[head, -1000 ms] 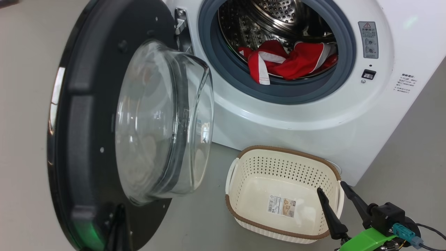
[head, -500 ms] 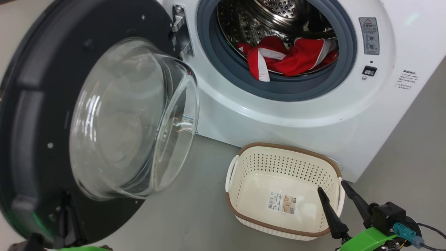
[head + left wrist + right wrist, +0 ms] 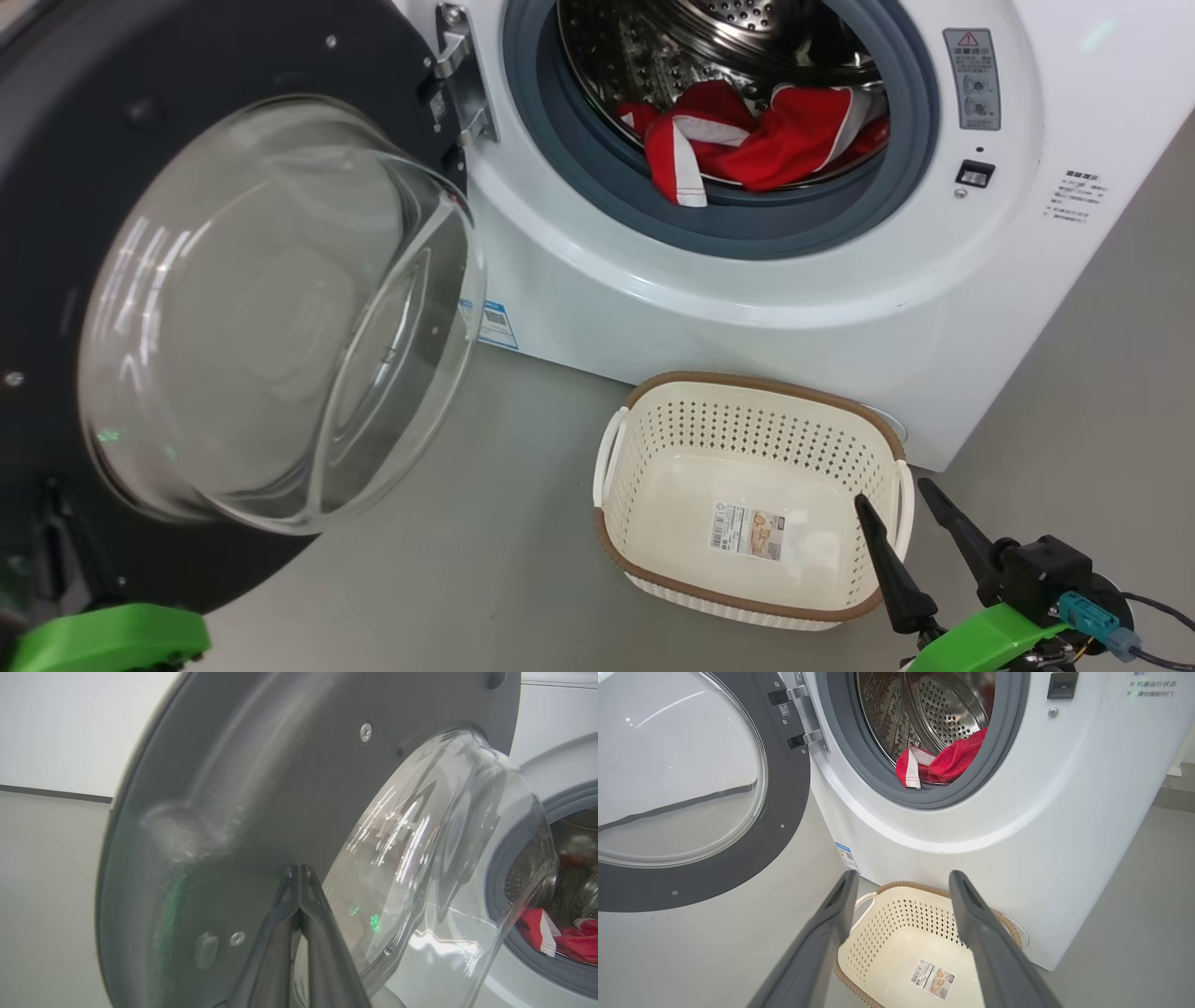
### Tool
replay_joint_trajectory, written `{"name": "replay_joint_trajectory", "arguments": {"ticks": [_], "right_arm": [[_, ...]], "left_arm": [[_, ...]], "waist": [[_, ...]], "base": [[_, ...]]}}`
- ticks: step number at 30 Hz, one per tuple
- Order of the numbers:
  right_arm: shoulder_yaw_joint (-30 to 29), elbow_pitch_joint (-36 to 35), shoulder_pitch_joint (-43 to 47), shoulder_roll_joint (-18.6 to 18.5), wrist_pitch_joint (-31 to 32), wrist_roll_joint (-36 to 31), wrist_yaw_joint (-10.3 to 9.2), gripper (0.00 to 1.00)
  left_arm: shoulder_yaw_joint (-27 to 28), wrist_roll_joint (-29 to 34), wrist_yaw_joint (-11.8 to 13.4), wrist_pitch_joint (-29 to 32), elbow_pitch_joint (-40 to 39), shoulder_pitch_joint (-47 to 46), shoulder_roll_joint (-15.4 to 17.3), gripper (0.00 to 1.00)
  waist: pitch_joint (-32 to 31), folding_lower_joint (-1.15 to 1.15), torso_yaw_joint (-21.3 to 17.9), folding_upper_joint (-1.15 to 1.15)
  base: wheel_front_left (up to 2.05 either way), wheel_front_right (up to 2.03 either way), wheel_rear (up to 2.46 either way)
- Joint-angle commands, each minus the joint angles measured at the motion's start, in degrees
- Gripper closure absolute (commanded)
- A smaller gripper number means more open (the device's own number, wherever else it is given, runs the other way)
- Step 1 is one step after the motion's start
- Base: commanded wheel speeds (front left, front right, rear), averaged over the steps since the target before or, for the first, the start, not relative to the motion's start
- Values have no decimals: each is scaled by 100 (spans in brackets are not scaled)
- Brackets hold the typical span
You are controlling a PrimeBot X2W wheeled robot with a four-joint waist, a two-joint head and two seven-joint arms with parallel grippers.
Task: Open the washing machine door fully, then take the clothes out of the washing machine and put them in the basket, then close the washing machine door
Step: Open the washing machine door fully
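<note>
A: What does the head view show?

B: A white front-loading washing machine (image 3: 709, 308), seen from above. Its round door (image 3: 56, 187) stands swung wide to the left on a metal hinge (image 3: 462, 89). The door's inner side faces the camera, and its clear glass bowl (image 3: 271, 317) bulges toward us.

A: Where are the clothes?

B: The clothes (image 3: 747, 149), red fabric with white stripes, lie bunched at the front bottom of the steel drum (image 3: 653, 47). One white-edged fold hangs over the grey gasket (image 3: 569, 168).

A: And the basket?

B: The cream basket (image 3: 756, 380), with a brown rim, stands on the grey floor (image 3: 504, 551). It is just in front of the machine, below the opening and a little to the right. A label sticker (image 3: 750, 530) shows on its bottom. A small blue sticker (image 3: 493, 325) sits low on the machine's front, to the left of the basket.

A: How do the grippers stand?

B: The right gripper (image 3: 891, 491) hovers at the lower right, by the basket's near right corner. Its two dark fingers are spread wide. In the right wrist view, the basket's far rim shows between those fingers. The left gripper (image 3: 299, 871) has its fingers pressed together, tip to tip. In the left wrist view the tips point at the door's dark inner face, just beside the glass bowl. I cannot tell whether they touch it.
</note>
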Motion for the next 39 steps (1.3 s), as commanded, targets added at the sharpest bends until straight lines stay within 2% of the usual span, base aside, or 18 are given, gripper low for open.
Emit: {"name": "replay_joint_trajectory", "arguments": {"ticks": [1, 15, 28, 34, 39], "right_arm": [[69, -146, -212, -85, -54, 19, 36, 0], [7, -199, -324, -141, -54, -22, 36, 0], [-44, -267, -411, -226, -54, -57, 36, 0], [-36, -247, -418, -223, -54, -53, 36, 0], [-35, -220, -377, -178, -54, -39, 36, 0]], "left_arm": [[378, 75, -22, -36, -40, -281, 256, 100], [1284, 394, -394, -36, 849, -1009, 686, 100], [2048, 712, -614, -36, 1625, -1627, 1013, 100], [2352, 813, -851, -36, 2084, -1808, 1222, 100], [2539, 915, -1088, -36, 2271, -1800, 1216, 100]], "waist": [[26, 0, -39, 0], [265, 0, -308, 0], [489, 0, -527, 0], [455, 0, -580, 0], [324, 0, -587, 0]], "base": [[0, 0, 0], [0, 0, 0], [0, 0, 0], [0, 0, 0], [0, 0, 0]]}}
